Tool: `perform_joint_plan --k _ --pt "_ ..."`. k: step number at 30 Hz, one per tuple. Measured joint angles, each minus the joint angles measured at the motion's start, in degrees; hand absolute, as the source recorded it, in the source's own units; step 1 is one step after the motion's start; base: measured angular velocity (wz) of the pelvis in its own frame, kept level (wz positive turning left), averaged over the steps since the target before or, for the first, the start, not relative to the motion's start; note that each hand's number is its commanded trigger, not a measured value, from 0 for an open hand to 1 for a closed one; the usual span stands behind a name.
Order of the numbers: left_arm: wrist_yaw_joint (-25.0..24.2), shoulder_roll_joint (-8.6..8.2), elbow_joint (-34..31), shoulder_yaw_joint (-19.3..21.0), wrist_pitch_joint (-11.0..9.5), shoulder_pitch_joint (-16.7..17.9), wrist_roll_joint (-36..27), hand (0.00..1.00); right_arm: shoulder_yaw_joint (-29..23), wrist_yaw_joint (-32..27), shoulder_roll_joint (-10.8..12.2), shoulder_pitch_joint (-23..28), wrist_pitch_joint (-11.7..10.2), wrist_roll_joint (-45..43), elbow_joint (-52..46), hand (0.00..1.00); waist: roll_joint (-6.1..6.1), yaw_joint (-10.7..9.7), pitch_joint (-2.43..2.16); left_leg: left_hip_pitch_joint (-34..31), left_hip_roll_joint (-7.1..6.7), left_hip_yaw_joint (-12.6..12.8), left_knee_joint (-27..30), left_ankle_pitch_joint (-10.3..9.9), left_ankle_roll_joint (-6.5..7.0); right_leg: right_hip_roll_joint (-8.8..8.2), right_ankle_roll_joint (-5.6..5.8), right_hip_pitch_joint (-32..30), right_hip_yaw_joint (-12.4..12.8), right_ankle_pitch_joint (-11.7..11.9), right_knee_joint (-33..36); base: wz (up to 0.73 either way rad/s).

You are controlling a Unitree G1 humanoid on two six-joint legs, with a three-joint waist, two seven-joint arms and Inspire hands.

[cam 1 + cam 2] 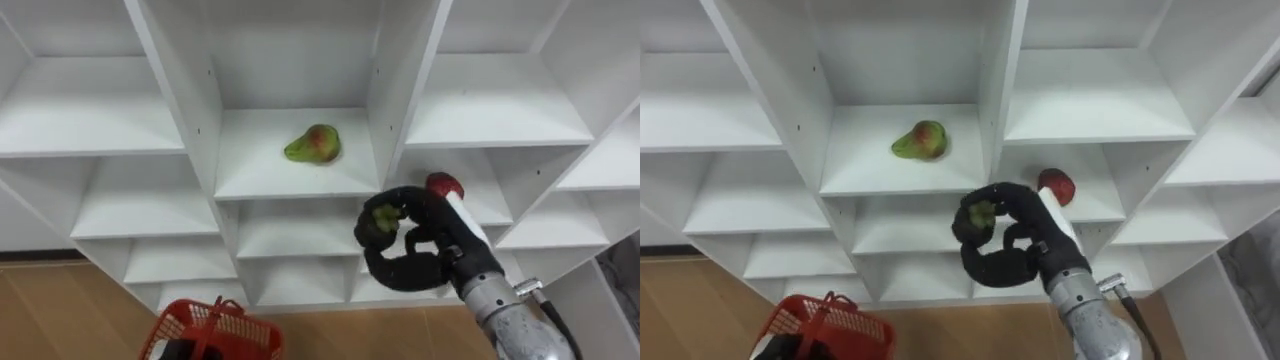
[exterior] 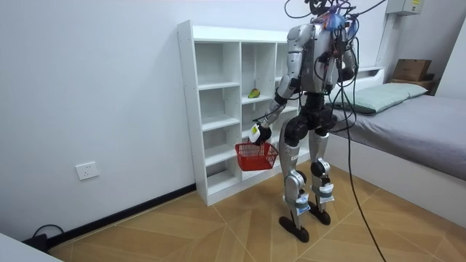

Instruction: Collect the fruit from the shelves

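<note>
I stand before the white closet (image 1: 90,120), its open compartments mostly bare. Down at my lower left hangs the red basket (image 1: 235,335), and the dark shape at its near rim I take for my left hand (image 1: 188,350), though I cannot tell how it holds. My right hand (image 1: 405,262) hovers in front of the shelves below the middle one, curled round a small dark fruit with a green leafy top. I judge this fruit light and firm but smooth-skinned, so it could roll out of a loose hold, and a hard squeeze would bruise it. An even wrap round its middle suits it best. A green pear with a red blush (image 1: 313,145) lies on its side on the middle shelf. It is probably heavier toward the broad end, so I would take it round the belly and not by the narrow neck. A red fruit (image 1: 444,186) sits in the compartment to the right, just behind my wrist, and looks round enough to cup whole.
</note>
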Motion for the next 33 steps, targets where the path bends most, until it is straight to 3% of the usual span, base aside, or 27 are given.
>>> perform_joint_plan --k 2,9,20,27,33 --pt "-0.3 -0.75 0.0 -0.8 -0.6 -1.3 -1.5 1.0 1.5 0.5 0.0 -0.2 1.4 -0.1 3.5 1.0 -0.38 0.6 -0.11 -2.0 -0.07 -0.4 0.6 0.0 0.05 -0.12 0.0 -2.1 -0.1 0.0 0.9 0.05" --pt "-1.7 -0.71 -0.6 -1.2 -1.2 -1.5 -1.8 1.0 2.6 0.4 0.5 -0.4 1.6 -1.1 8.5 1.0 -0.56 0.6 -0.14 -5.9 -0.15 -2.0 2.1 0.1 0.07 -0.17 -0.11 -4.6 -2.0 0.1 0.9 0.13" --pt "-4.6 -0.62 -3.2 -7.5 -2.3 -4.2 -1.7 1.0 8.2 -3.7 1.1 -7.3 0.7 -3.5 26.5 1.0 -0.39 2.0 -0.02 -7.9 -0.14 -2.6 2.4 0.1 0.04 -0.25 -0.31 -5.9 -3.4 0.2 0.7 0.06" --pt "-6.3 -0.81 -2.5 -8.4 -2.5 -4.2 -1.6 1.0 8.2 -5.4 1.6 -7.9 0.6 -5.1 28.3 1.0 -0.15 2.1 0.14 -8.8 -0.34 -5.2 2.4 0.3 -0.09 -0.29 -0.31 -5.8 -5.7 0.2 0.7 0.16" --pt "-7.9 -0.79 -3.4 -9.1 -2.5 -4.4 -1.6 1.0 9.0 -7.1 1.9 -10.4 0.0 -6.8 31.5 1.0 0.1 2.5 0.27 -9.8 -0.39 -5.7 2.5 0.5 -0.17 -0.41 -0.31 -6.0 -7.9 0.2 0.6 0.15"
